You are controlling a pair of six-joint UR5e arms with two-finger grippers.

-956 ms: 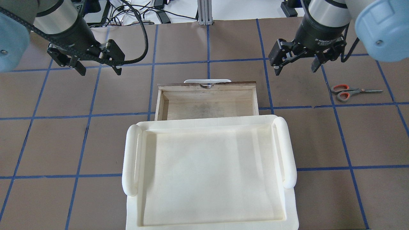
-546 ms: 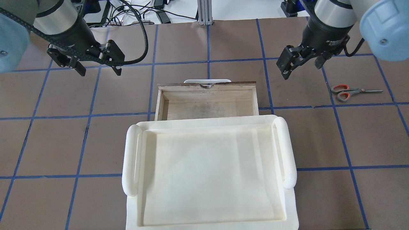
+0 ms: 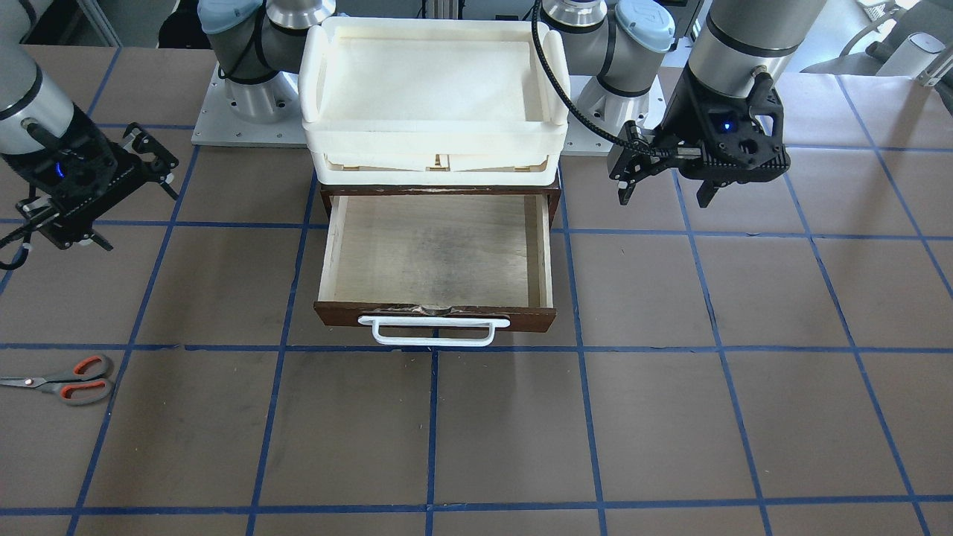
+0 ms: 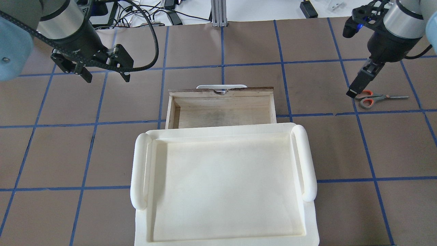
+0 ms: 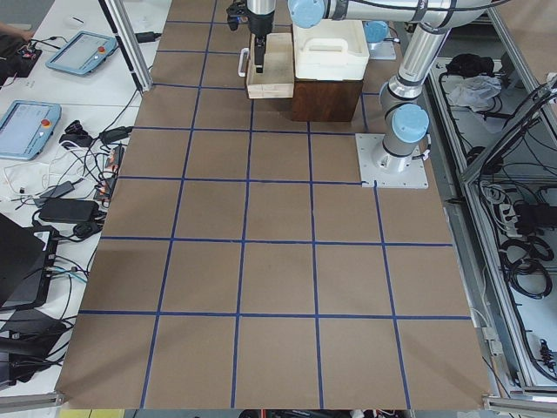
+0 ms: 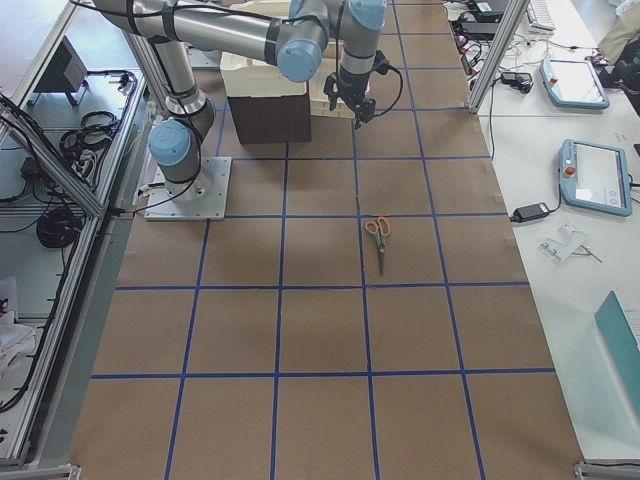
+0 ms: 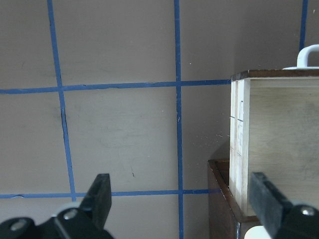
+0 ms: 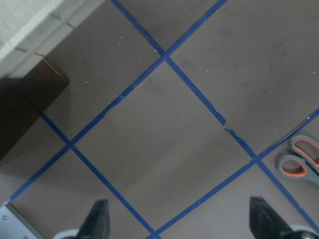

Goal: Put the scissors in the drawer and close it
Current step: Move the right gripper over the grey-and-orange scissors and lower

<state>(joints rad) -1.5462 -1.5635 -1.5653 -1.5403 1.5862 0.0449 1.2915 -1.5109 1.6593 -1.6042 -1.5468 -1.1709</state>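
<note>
The scissors [image 4: 372, 99], grey handles lined orange-red, lie flat on the table to the right of the drawer; they also show in the front view [image 3: 63, 383] and at the right edge of the right wrist view [image 8: 299, 160]. The drawer [image 4: 222, 111] is pulled open and its pale plywood interior [image 3: 435, 249] is empty, with its white handle [image 3: 434, 331] facing away from the robot. My right gripper [image 4: 352, 91] is open and empty, hovering just left of the scissors' handles [image 8: 182, 224]. My left gripper [image 4: 106, 76] is open and empty, above the table left of the drawer [image 7: 183, 209].
A cream plastic tray [image 4: 139, 171] sits on top of the dark brown cabinet [image 3: 322, 195] that holds the drawer. The brown table has a grid of blue tape lines [image 4: 283, 89]. Cables lie beyond the table's far edge [image 4: 153, 15].
My right arm has swung right and turned its wrist, bringing the gripper from near the drawer's right side to beside the scissors' handles. The left arm, drawer and scissors have not moved.
</note>
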